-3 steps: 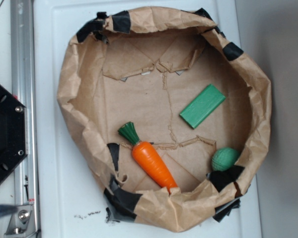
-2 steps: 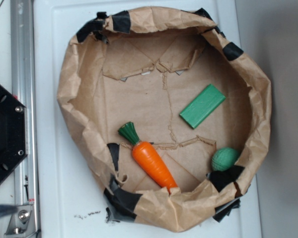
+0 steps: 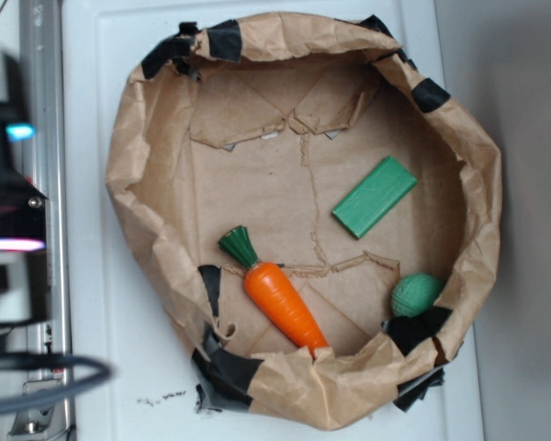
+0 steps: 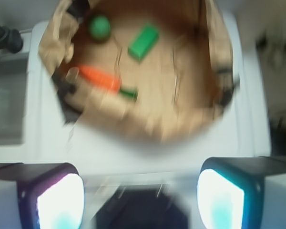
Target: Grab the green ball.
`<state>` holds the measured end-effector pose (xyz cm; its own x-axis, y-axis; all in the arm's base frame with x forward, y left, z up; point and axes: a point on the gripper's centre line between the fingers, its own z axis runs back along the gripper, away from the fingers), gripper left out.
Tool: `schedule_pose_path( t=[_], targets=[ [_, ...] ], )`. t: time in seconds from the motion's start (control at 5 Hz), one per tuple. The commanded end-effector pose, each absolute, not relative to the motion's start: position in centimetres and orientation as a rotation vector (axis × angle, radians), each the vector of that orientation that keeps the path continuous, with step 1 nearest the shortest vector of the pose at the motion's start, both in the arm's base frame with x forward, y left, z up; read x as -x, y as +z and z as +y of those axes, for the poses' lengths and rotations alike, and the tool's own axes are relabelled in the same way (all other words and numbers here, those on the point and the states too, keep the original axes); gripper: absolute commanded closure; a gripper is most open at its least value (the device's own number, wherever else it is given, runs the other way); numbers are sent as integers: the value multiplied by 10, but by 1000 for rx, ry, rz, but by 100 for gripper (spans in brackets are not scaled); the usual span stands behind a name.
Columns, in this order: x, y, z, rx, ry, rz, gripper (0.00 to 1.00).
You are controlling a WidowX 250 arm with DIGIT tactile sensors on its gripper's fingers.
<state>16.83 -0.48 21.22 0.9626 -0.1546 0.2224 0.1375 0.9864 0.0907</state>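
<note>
The green ball is small and round, and lies inside the brown paper bowl against its lower right wall. In the wrist view the green ball shows at the top left, far from the fingers. My gripper is a blurred shape at the left edge, outside the bowl and well away from the ball. Seen from the wrist, the gripper is open, with its lit pads wide apart and nothing between them.
An orange carrot with a green top lies at the bowl's lower left. A flat green block lies at the right of the bowl floor. The bowl stands on a white board. A metal rail runs down the left.
My gripper has come into the exterior view at the left edge, covering the black base there. The ball, carrot and block have not moved.
</note>
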Motion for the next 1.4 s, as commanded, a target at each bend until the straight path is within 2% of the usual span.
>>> schedule_pose_path(
  t=[0.0,0.2,0.4,0.6,0.8,1.0,1.2],
  targets=[
    [-256,163,2,-113,-162,-414,0],
    [-283,127,-3,-25,-206,-378,0],
    [-306,107,-19,29,-260,-353,0],
    [-315,94,-46,70,-329,-346,0],
    [-324,85,-71,126,-392,-377,0],
    [-333,81,-87,141,-420,-396,0],
    [-344,72,-88,103,-414,-419,0]
  ],
)
